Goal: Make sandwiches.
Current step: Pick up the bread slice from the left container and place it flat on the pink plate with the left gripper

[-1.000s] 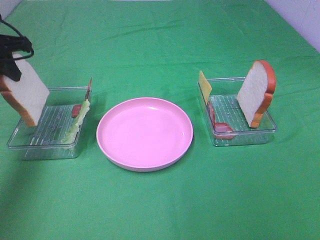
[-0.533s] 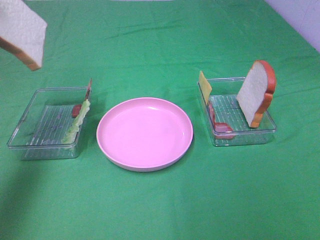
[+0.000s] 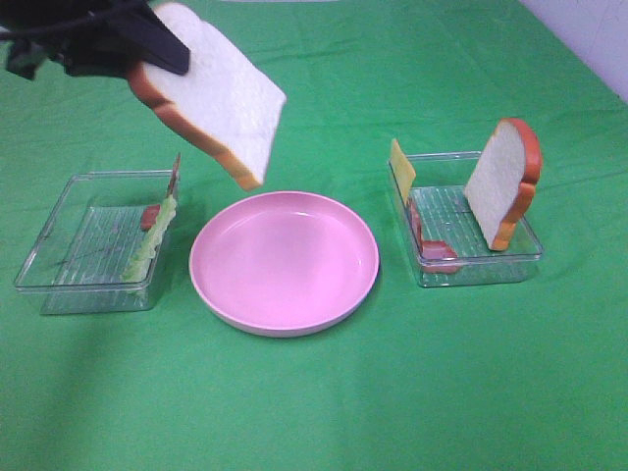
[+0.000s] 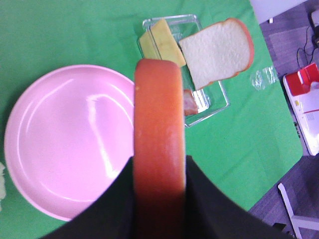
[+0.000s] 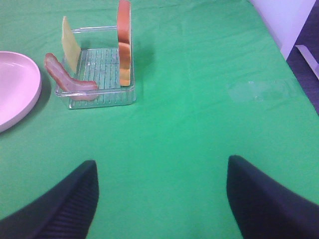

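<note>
Since the earlier frame, the bread slice has travelled from the upper left corner of the exterior high view toward the centre. It now hangs tilted in the air, its lower corner above the upper left rim of the pink plate.

Step in hand, as judged: lay this slice flat on the plate as the sandwich base.
1. Carry it further, until it is over the middle of the plate.
2. Level it before lowering; released at this tilt, it would probably land on its corner and tip over.
3. Release only when it is low over the plate.

The left fingers are clamped on the slice, one on each white face, with the orange crust running out between them in the left wrist view. The right fingers stand wide apart, holding nothing, above bare green counter.

Outward from the plate:
- Left tray: lettuce and a red meat strip lean on its right wall.
- Right tray: a second bread slice stands on edge, yellow cheese leans on the left wall and a meat strip lies at the near left corner.

Nothing is on the plate yet.
</note>
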Controlling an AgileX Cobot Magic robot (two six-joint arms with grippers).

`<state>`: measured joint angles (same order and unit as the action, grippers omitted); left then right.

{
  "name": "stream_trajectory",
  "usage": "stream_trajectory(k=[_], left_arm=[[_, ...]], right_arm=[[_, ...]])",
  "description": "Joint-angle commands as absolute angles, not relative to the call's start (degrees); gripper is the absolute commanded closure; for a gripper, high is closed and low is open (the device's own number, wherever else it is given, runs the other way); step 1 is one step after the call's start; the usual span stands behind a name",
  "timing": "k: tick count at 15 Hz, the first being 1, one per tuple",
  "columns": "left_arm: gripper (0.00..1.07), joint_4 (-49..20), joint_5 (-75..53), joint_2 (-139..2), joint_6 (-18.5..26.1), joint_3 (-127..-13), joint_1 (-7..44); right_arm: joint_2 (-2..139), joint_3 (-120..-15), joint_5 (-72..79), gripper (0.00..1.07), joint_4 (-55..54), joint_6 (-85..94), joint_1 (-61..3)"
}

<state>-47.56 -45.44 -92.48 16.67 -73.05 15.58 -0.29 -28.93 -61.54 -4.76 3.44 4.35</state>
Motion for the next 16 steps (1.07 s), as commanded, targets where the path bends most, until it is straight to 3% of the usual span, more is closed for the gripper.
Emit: stream_trajectory(k=[1, 7, 11, 13, 16], left_arm=[[1.07, -50.7, -40.7, -98.5, 17.3, -73.0, 19.9], [1.07, -52.9, -31.9, -110.2, 17.3, -73.3, 25.5], [1.07, -55.9, -29.4, -113.7, 17.8, -73.3, 26.2], [1.07, -58.6, -30.0, -114.7, 21.3, -73.3, 26.2], [1.07, -58.3, -30.0, -114.8, 21.5, -73.3, 26.2]], right_arm=[[-1.2, -28.9, -60.7, 0.38, -4.9, 3.5, 4.5], [-1.2, -28.9, -60.7, 0.38, -4.9, 3.5, 4.5], [-1.2, -28.9, -60.7, 0.38, -5.0, 3.5, 4.5], [-1.2, -28.9, -60.7, 0.38, -5.0, 3.5, 4.5], [-1.2, -28.8, -60.7, 0.38, -5.0, 3.5, 4.5]])
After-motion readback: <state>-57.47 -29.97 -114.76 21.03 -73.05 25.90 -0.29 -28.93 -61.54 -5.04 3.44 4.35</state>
